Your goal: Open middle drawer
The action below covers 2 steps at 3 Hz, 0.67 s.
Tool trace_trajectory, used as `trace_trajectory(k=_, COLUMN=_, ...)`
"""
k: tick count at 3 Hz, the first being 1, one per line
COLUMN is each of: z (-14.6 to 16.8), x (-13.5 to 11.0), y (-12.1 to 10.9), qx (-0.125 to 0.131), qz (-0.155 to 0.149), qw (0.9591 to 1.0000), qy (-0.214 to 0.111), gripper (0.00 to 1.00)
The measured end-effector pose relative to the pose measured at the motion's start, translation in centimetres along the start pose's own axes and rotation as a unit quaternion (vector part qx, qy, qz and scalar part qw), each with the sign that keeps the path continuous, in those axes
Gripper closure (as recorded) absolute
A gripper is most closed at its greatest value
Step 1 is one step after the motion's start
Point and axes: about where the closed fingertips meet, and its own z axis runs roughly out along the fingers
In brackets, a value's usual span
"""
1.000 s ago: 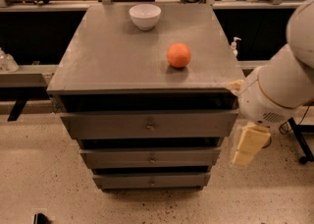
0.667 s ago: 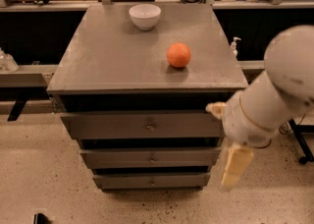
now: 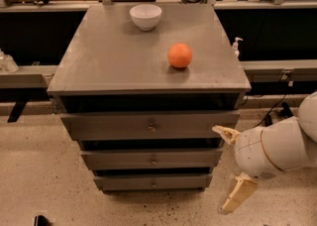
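Note:
The grey cabinet [image 3: 148, 79] has three drawers. The middle drawer [image 3: 119, 160] has a long low flat front with a small round knob [image 3: 153, 160], and it sits flush with the others. My gripper [image 3: 220, 169] is low at the cabinet's right front corner, level with the middle and lowest drawers. It is open and empty. One tan finger [image 3: 225, 134] is near the top drawer's right end and the other finger [image 3: 238, 193] is down near the floor. Neither touches the knob.
An orange ball [image 3: 180, 55] and a white bowl [image 3: 145, 16] sit on the cabinet top. The taller top drawer [image 3: 109, 126] and the lowest drawer [image 3: 124, 183] are shut. My white arm [image 3: 280, 148] fills the lower right. A speckled floor [image 3: 39, 180] surrounds the cabinet, and a bench with cables runs behind it.
My arm and gripper have dropped lower on the cabinet's right side. The drawers, ball and bowl have not moved.

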Motion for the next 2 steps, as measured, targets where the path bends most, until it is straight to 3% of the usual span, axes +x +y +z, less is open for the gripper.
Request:
trace_trajectory(k=1, z=5.6, x=1.5, y=0.0, qx=-0.054, qz=-0.007, qw=0.9978, qy=0.036, gripper=0.0)
trace_trajectory(k=2, z=13.7, x=4.8, y=0.8, qx=-0.082, qz=-0.041, qw=0.9946, qy=0.049, gripper=0.0)
